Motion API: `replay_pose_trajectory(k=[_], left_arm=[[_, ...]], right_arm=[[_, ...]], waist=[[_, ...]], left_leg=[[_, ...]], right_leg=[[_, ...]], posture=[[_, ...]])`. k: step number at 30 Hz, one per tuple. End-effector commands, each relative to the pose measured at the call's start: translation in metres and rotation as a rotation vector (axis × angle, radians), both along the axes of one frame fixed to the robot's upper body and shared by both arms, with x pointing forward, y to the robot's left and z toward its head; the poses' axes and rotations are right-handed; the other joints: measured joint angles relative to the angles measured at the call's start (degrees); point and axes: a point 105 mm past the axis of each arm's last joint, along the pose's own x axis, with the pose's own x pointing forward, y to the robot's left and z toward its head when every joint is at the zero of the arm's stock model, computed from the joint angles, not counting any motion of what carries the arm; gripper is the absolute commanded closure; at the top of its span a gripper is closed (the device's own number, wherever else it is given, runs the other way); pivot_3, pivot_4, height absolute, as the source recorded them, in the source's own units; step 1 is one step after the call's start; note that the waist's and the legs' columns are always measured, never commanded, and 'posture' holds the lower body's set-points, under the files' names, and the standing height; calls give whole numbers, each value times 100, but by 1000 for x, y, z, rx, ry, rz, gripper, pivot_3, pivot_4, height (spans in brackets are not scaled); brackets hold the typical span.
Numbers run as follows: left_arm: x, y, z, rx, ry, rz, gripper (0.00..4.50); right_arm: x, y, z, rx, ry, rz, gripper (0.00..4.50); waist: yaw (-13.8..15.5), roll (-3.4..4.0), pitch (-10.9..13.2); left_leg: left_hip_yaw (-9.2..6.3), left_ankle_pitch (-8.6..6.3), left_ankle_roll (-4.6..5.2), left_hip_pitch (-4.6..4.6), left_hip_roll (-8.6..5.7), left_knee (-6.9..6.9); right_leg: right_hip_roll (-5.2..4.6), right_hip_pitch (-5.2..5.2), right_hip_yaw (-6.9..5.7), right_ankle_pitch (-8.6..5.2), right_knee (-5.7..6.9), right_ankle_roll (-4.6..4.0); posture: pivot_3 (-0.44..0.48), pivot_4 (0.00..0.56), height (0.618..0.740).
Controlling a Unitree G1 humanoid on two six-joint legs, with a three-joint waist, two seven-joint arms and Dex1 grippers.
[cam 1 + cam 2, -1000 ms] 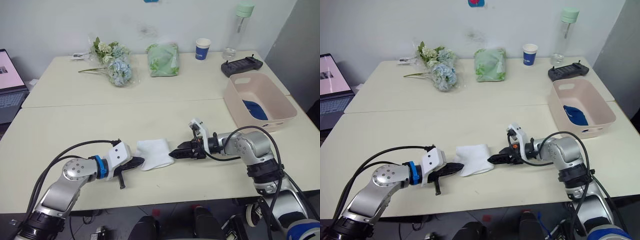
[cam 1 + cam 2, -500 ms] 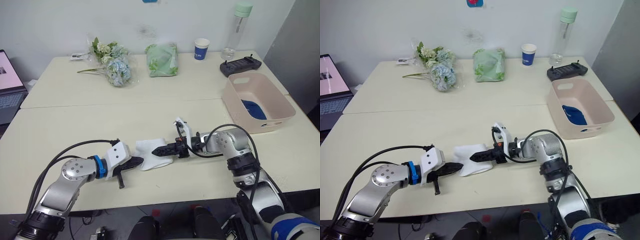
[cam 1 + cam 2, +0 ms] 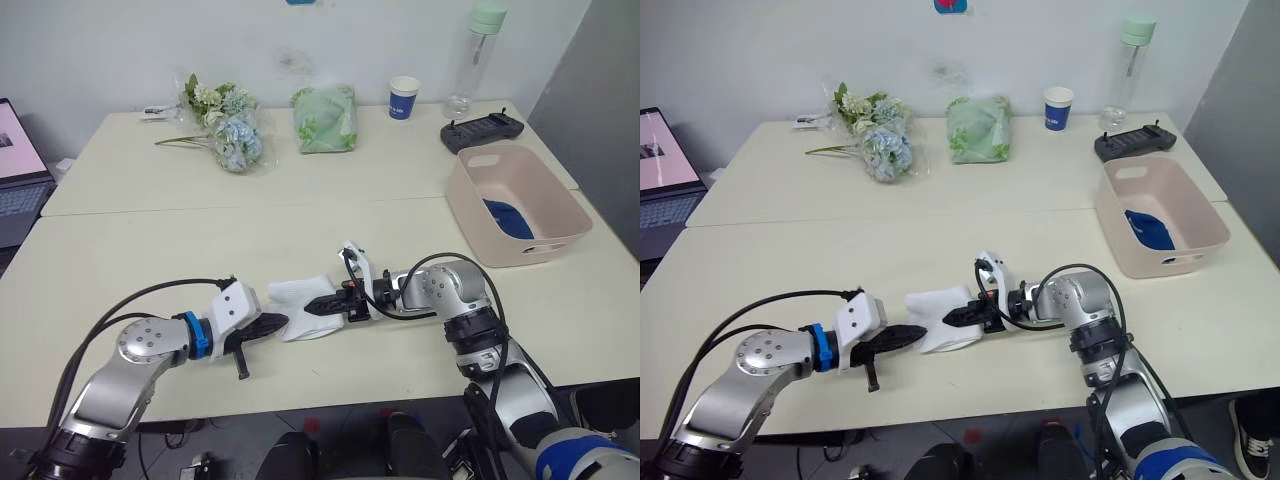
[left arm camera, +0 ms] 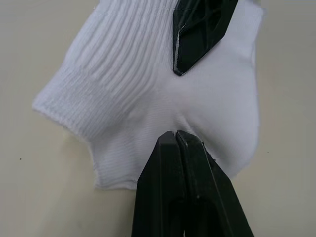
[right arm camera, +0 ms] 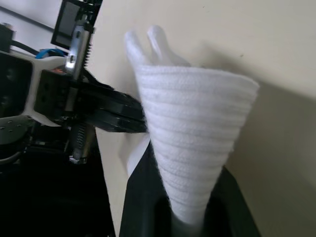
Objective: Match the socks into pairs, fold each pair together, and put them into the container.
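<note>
No legible text, label, brand, number or sign is found on any item; the paper cup (image 3: 1058, 108) bears indistinct markings only.

Upper frame, far table edge: flower bouquet (image 3: 225, 128), pale green bag (image 3: 326, 118), blue-and-white paper cup (image 3: 404, 97), clear bottle (image 3: 478, 55), black controller (image 3: 484, 130). Left edge: laptop (image 3: 18, 170).

White ribbed fabric ankle socks (image 3: 303, 305), bunched between the two grippers. Pale pink rectangular plastic tub (image 3: 470, 205) far right, holding dark blue socks (image 3: 507, 219).
</note>
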Motion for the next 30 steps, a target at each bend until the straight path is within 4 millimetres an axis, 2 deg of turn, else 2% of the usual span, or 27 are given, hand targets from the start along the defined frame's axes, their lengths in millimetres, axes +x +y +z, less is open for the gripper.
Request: replay_pose_trajectory(k=[1, 3, 6, 10, 12, 15, 17, 20, 23, 25, 30], left_arm=[[-3, -6, 47, -107, -77, -14, 4500], [-2, -10, 68, -185, -86, -13, 4110], [6, -23, 101, -265, -136, -40, 3314], [26, -52, 143, -393, -235, -79, 2093], [33, -69, 159, -442, -275, -110, 1474], [41, -85, 170, -463, -317, -138, 565], [43, -104, 181, -507, -328, -188, 12], [41, -125, 190, -551, -321, -266, 12], [44, -133, 193, -560, -332, -285, 12], [47, -136, 195, -563, -344, -281, 12], [47, -139, 193, -557, -355, -285, 12]], right_arm=[[9, -15, 23, 49, -81, -44, 4453], [15, -27, 40, 77, -146, -80, 4500], [35, -56, 83, 130, -326, -195, 4500], [67, -120, 131, 65, -585, -454, 4500], [77, -151, 153, 11, -698, -560, 4500], [82, -178, 171, -77, -820, -623, 4500], [90, -208, 190, -188, -947, -707, 4500], [99, -243, 198, -485, -1176, -708, 4500], [109, -272, 204, -833, -1394, -618, 4500], [114, -283, 207, -961, -1460, -575, 4500], [121, -301, 198, -1216, -1538, -407, 4500]], waist=[[17, 0, 1], [38, -1, 3], [40, -3, 4], [49, -3, 4], [37, -4, 4], [10, -5, 5], [0, -5, 6], [6, -7, 7], [-4, -7, 7], [-14, -9, 9], [-23, -12, 13]], left_leg=[[-1, 0, 0, -2, 1, 1], [-5, 0, 1, -7, 1, 3], [-11, 0, 1, -11, -5, 10], [-7, 1, 0, -11, -16, 11], [-8, 1, -1, -15, -19, 10], [-1, 1, -1, -17, -21, 5], [13, 1, -1, -16, -21, 3], [28, 1, 0, -16, -23, 6], [60, 1, 0, -11, -24, 2], [77, 1, 0, -5, -19, -1], [94, 1, 0, -2, -15, -1]], right_leg=[[0, 0, 0, 0, 0, 0], [-4, 1, -4, 0, -4, 0], [-4, 3, -12, 0, -4, 0], [-4, 5, -12, 0, -3, 1], [-3, 5, -16, 0, -9, 1], [-1, 2, -14, 0, -14, 1], [0, -1, -3, 0, -10, 1], [-1, -2, 4, 0, -9, 1], [1, -4, 12, 0, -10, 1], [5, -3, 19, 0, -10, 1], [6, -6, 32, 0, -10, 1]], posture=[[0, 150, 740], [0, 150, 740], [0, 150, 740], [0, 150, 740], [0, 150, 740], [0, 150, 740], [0, 150, 740], [0, 150, 740], [0, 150, 740], [0, 150, 740], [0, 150, 740]])
